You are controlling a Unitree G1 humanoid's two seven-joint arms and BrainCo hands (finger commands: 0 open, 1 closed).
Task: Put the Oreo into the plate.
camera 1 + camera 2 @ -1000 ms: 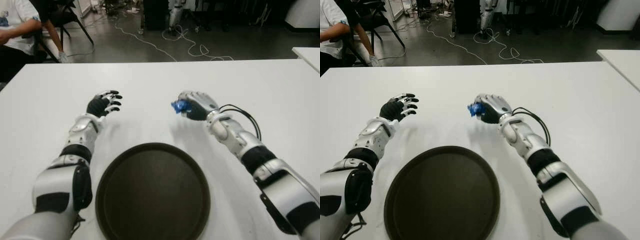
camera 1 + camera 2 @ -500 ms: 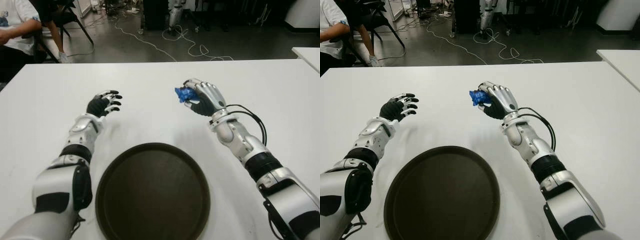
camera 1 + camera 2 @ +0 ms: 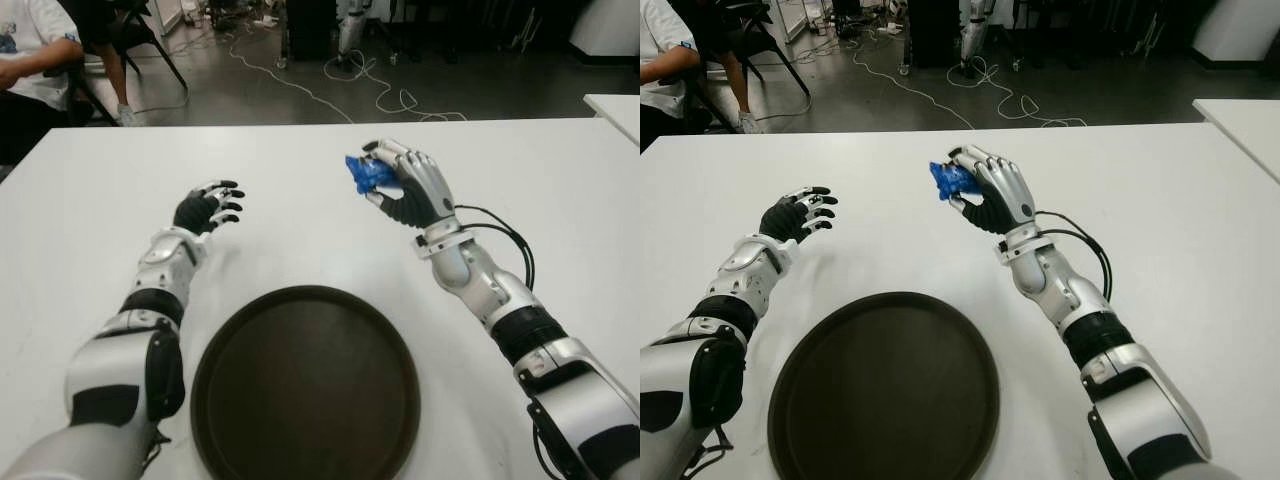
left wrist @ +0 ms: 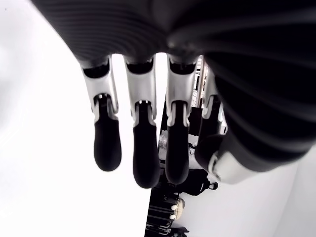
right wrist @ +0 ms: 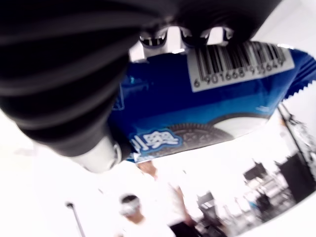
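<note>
**Oreo pack held above the table, beyond the plate**

We see our right hand (image 3: 405,185) raised over the white tabletop (image 3: 90,200), its fingers closed around the small blue Oreo wrapper with a white barcode patch (image 5: 207,98). In the eye views the pack (image 3: 366,173) sticks out from the hand toward our left, clear of the table surface. The round dark brown plate (image 3: 305,385) lies close to our body at the near edge of the table, between our two forearms. The pack sits beyond the plate's far rim and slightly to the right of its middle, well apart from it.

Bare tabletop stretches from the plate's far rim out to the held pack, and nothing lies on it there. Our left hand (image 3: 208,208) shows to the left of the plate's far side, its black-tipped fingers (image 4: 148,163) loosely extended and holding nothing.

Past the table's far edge we see a dark floor with loose white cables (image 3: 330,95). A seated person (image 3: 35,60) shows at the far left corner, and a second white table's corner (image 3: 615,108) shows at the right.
</note>
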